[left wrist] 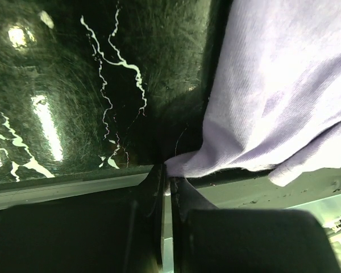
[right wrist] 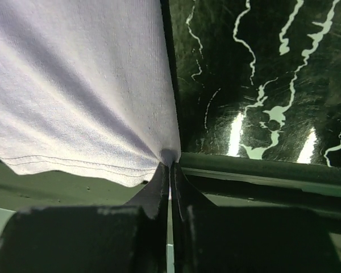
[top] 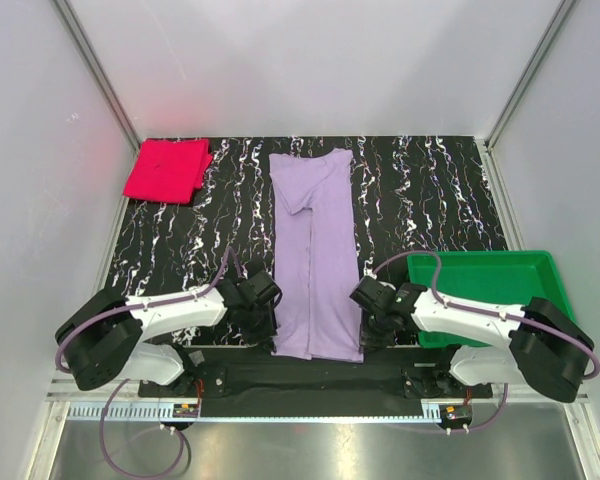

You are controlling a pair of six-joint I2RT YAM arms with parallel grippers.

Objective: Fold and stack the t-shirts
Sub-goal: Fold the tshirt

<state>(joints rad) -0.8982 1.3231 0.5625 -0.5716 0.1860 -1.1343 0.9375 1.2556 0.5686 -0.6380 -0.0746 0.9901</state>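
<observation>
Two thin pinches, one long strip to lift

On the black marbled table, the lavender t-shirt lies as a long strip down the middle with its sides folded in and its hem at the near edge. The pink-red t-shirt sits folded at the far left corner, well apart. The left gripper and right gripper are each clenched on a near hem corner, holding only a small nip of cloth. That nip may slip free under the shirt's weight. If one arm rises or travels ahead of the other, the fold would likely skew and the tucked sides could fall open.
</observation>
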